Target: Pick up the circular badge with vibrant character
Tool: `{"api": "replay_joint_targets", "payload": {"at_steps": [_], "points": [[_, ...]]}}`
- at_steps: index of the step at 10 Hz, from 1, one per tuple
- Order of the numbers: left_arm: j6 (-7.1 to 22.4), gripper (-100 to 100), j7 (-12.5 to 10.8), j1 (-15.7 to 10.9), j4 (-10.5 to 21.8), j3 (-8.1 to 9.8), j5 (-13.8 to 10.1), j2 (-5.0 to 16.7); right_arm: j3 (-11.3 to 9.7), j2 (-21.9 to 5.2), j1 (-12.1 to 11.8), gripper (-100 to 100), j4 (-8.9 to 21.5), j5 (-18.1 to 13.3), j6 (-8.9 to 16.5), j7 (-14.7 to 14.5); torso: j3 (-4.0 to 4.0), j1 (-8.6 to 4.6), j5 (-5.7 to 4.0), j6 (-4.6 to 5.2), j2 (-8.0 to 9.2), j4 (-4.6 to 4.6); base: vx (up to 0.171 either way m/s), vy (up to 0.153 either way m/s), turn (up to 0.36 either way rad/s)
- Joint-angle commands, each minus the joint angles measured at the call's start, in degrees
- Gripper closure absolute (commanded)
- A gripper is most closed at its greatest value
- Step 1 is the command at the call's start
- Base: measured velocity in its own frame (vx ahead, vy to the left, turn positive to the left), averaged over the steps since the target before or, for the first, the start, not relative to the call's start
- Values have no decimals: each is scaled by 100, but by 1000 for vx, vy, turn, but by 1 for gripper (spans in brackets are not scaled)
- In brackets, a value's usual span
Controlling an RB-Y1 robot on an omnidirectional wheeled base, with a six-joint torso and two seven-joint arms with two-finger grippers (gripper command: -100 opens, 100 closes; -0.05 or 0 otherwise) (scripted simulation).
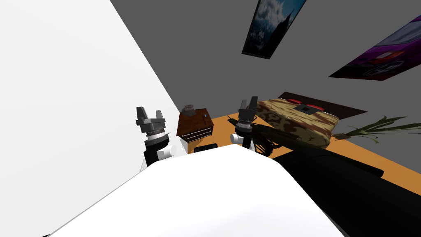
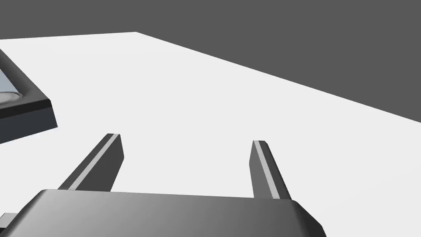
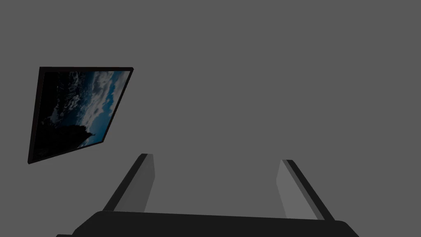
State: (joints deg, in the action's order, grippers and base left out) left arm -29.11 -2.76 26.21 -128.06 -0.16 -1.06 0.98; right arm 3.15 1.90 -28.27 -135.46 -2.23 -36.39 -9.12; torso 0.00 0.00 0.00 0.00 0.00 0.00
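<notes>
Left gripper (image 1: 149, 112) and right gripper (image 1: 250, 103) were raised, fingers apart, holding nothing. The badge could not be made out. Searching likely required closing on the nightstand (image 1: 196, 123) and inspecting its top corners.

Brown wooden nightstand (image 1: 195, 123) on orange floor (image 1: 224, 133): grey lumpy object (image 1: 188, 109) at its far corner. Camouflage-covered bed (image 1: 296, 121): dark square item (image 1: 305, 108) beside red pillows (image 1: 292, 101) at head end.

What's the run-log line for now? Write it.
left claw open, empty | right claw open, empty | brown nightstand ahead between them | grey object on it | nothing grasped yet
</notes>
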Motion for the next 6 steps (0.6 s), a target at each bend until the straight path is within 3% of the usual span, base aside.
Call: {"api": "replay_joint_targets", "payload": {"at_steps": [1, 6], "points": [[6, -100, 54, 40, 149, 30, 33, 244, 0, 0, 0, 0, 0, 0, 0, 0, 0, 0, 0, 0, 0, 0, 12, -65, -2], [39, -100, 306, 220, 816, 148, 195, 860, -1, 2, 0, 0, 0, 0, 0, 0, -9, -67, -15, 1, -15, -3, 36, -175, 7]]}}
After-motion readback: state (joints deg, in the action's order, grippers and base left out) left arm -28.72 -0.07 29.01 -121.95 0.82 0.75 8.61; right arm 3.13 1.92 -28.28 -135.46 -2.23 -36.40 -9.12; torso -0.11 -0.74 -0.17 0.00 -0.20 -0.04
